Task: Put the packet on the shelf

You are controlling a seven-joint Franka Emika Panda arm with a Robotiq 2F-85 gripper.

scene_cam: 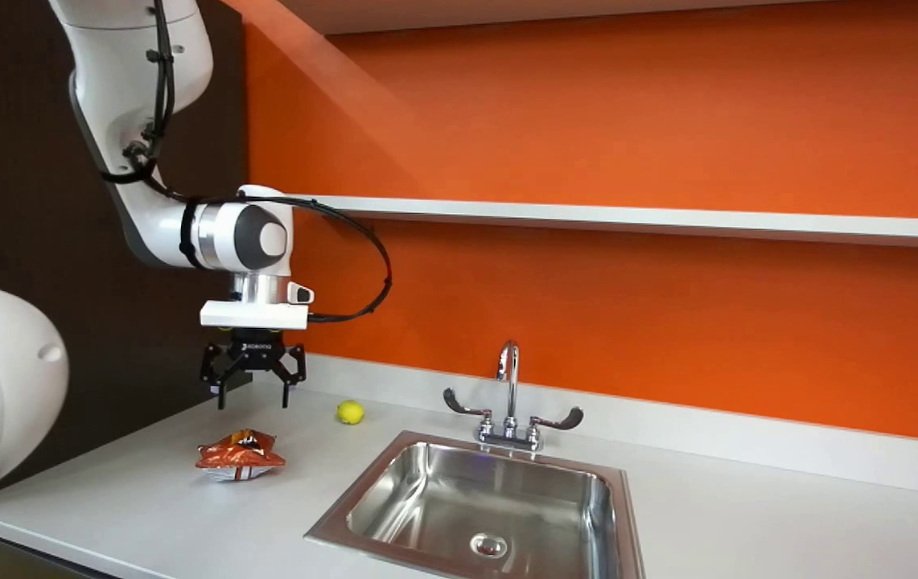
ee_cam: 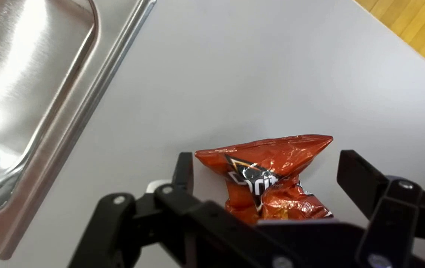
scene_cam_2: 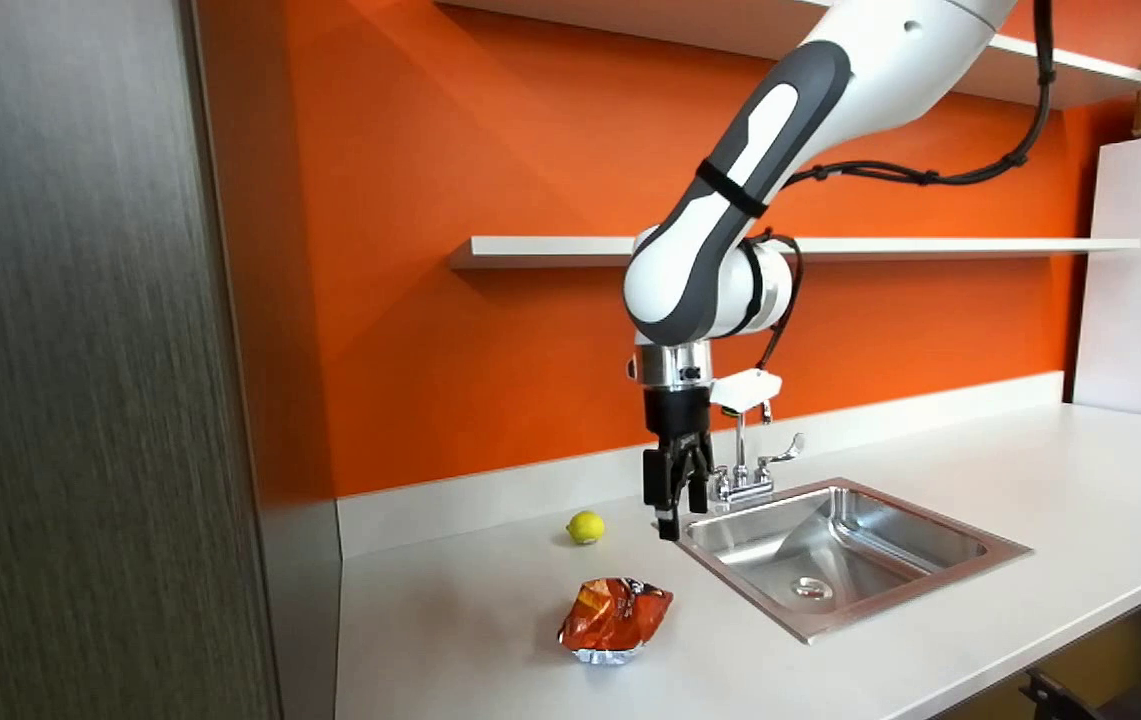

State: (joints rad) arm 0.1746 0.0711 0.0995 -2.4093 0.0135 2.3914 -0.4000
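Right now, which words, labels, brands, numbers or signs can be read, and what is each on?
"orit": on the packet, in the wrist view; the letter before it is unclear.
"ROBOTIQ": on the tool, small, in an exterior view.
Too small to read: the packet's finer print.

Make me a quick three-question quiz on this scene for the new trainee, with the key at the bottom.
1. True or false: the packet lies on the counter, and the gripper is open.

2. What colour is the wall behind the shelf?
a) blue
b) orange
c) green

3. Short answer: to reach the shelf, must the packet go up or down, and why?

Key:
1. True
2. b
3. Up, because the shelf is on the wall, higher than the counter.
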